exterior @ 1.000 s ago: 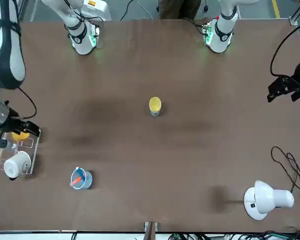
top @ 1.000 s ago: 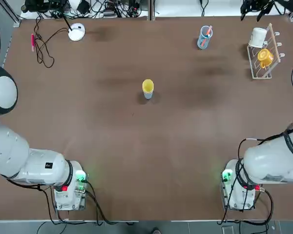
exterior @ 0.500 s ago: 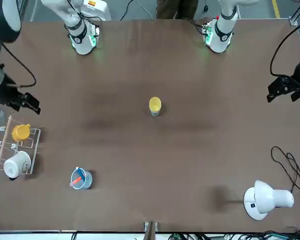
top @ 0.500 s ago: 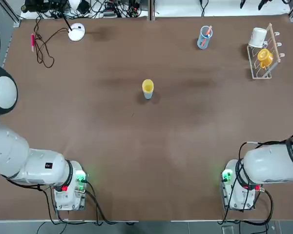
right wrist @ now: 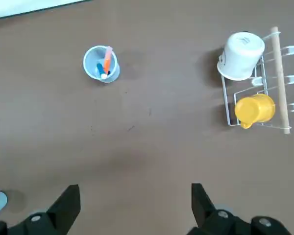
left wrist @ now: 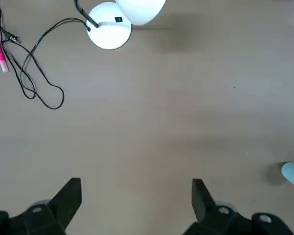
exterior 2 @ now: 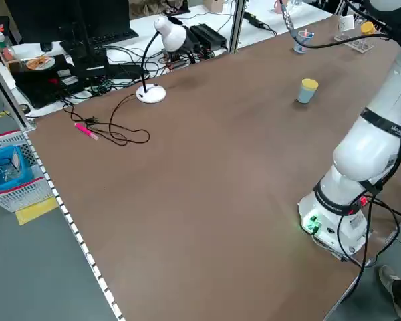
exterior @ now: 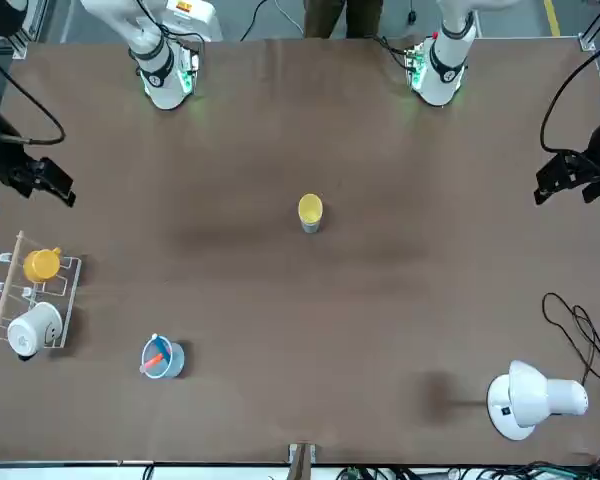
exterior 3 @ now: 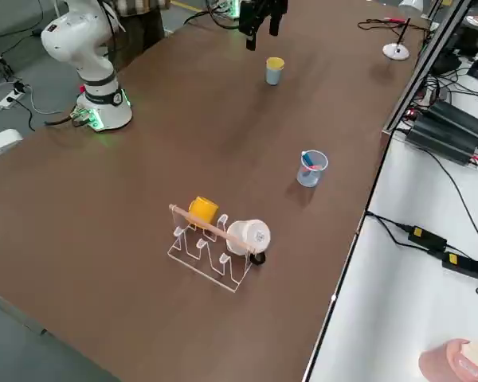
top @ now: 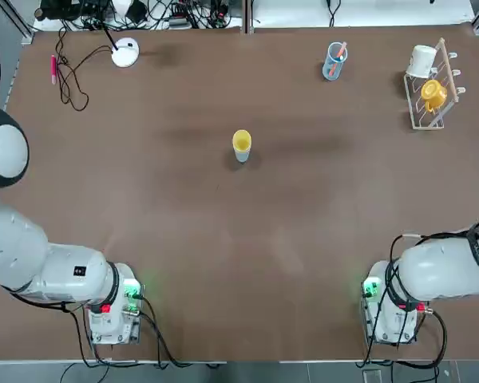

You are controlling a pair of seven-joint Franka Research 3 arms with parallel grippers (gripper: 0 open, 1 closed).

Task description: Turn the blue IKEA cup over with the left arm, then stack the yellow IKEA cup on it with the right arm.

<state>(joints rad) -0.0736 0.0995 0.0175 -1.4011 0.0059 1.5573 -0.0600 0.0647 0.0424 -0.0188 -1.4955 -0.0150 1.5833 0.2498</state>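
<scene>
Where cups stack, yellow cup (top: 242, 141) atop pale blue, both hands (left wrist: 137, 208) (right wrist: 137, 210) wide, empty.

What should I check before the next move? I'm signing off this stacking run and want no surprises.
Yellow cup stacked on blue cup: ok
Stack standing upright on the table: ok
Left gripper, off at its own side, open and empty: ok
Right gripper, near the rack side, open and empty: ok
Blue cup's underside intact: cannot tell
</scene>
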